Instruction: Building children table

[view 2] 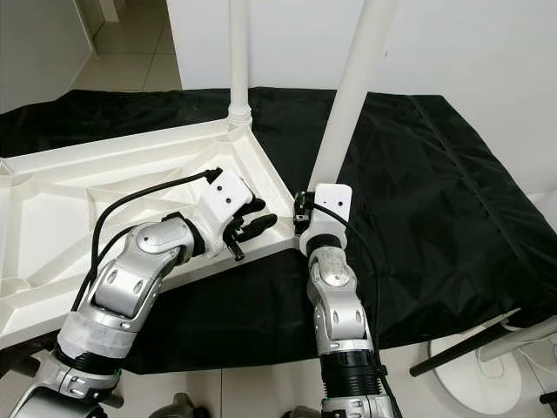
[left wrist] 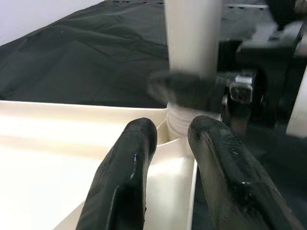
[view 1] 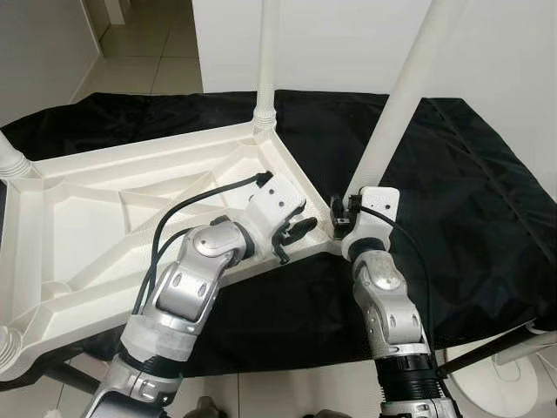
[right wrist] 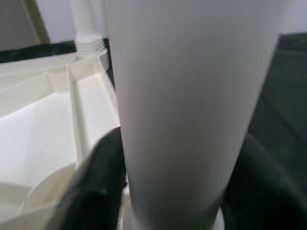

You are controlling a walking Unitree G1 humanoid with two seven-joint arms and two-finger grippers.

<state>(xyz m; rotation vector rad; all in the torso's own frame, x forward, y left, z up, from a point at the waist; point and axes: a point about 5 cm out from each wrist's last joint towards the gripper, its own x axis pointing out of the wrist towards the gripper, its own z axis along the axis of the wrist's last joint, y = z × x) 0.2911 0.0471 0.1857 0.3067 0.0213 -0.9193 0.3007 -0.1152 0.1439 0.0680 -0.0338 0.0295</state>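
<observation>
Right wrist view: right pincer (right wrist: 168, 191) clamped round upright leg (right wrist: 192, 105) at tabletop (view 1: 113, 209) near-right corner; eye views: left pincer (view 1: 296, 237) open just left, touching nothing.

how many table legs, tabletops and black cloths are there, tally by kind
table legs: 4 ()
tabletop: 1, upside down
black cloth: 1
total: 6
right pincer grips one leg; left pincer hovers over the tabletop's corner.

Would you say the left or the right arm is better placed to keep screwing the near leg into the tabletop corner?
Right. The right gripper already closes around the near leg at its base, while the left gripper hovers over the upturned tabletop rim beside it.
</observation>
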